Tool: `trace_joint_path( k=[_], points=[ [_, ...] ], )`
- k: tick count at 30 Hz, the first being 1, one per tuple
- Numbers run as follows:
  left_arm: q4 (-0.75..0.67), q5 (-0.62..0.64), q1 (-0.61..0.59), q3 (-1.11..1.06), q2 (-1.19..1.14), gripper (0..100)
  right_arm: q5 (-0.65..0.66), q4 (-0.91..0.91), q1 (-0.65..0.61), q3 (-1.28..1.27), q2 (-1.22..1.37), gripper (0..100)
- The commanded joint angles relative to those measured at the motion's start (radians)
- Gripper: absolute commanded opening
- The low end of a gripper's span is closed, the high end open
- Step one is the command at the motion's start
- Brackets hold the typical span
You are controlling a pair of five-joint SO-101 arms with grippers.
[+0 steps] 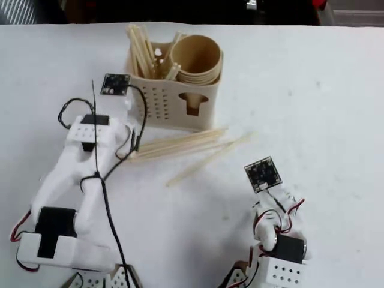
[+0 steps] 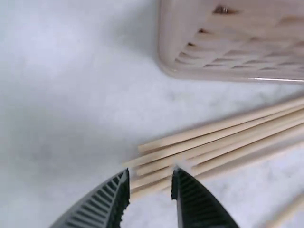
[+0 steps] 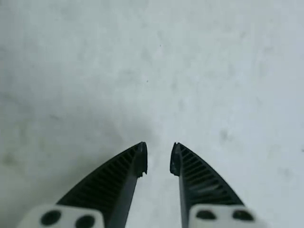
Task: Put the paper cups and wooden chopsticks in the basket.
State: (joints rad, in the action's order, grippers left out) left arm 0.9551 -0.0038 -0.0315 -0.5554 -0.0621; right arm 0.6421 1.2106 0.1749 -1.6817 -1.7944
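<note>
A beige perforated basket [image 1: 171,105] stands at the back of the white table, holding stacked paper cups [image 1: 197,59] and several wooden chopsticks [image 1: 143,51]. More chopsticks [image 1: 180,144] lie loose on the table in front of it. My left gripper [image 2: 149,178] is open just over the near ends of that bundle of chopsticks [image 2: 213,142], fingertips straddling the lowest sticks, with the basket wall [image 2: 228,42] beyond. My right gripper [image 3: 158,156] is open over bare table, holding nothing. The right arm [image 1: 273,222] sits folded at the front right.
The left arm [image 1: 78,180] with its black cable stretches from the front left toward the basket. One chopstick [image 1: 207,161] lies apart, angled toward the table's middle. White tabletop spreads to the right of the basket.
</note>
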Motion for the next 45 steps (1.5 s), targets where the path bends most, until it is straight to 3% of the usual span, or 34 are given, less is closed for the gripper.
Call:
trace_joint_path(
  k=[1, 4, 15, 25, 30, 41, 45],
  points=[
    [0.011, -0.055, 0.018, -0.049, -0.018, 15, 0.009, -0.007, 0.007, -0.008, -0.005, 9.9],
    [-0.012, -0.060, 0.012, -0.064, 0.002, 15, 0.009, -0.007, 0.007, -0.008, -0.005, 9.9],
    [-0.351, -0.058, -0.038, -0.338, 0.346, 15, 0.009, -0.007, 0.007, -0.008, -0.005, 9.9],
    [-0.394, -0.006, -0.159, -0.354, 0.378, 15, 0.009, -0.007, 0.007, -0.008, -0.005, 9.9],
    [-0.477, -0.005, -0.163, -0.416, 0.378, 15, 0.009, -0.007, 0.007, -0.008, -0.005, 9.9],
    [-0.483, -0.003, -0.214, -0.416, 0.377, 15, 0.009, -0.007, 0.007, -0.008, -0.005, 9.9],
    [-0.554, -0.006, -0.223, -0.451, 0.378, 15, 0.009, -0.007, 0.007, -0.008, -0.005, 10.0]
  ],
)
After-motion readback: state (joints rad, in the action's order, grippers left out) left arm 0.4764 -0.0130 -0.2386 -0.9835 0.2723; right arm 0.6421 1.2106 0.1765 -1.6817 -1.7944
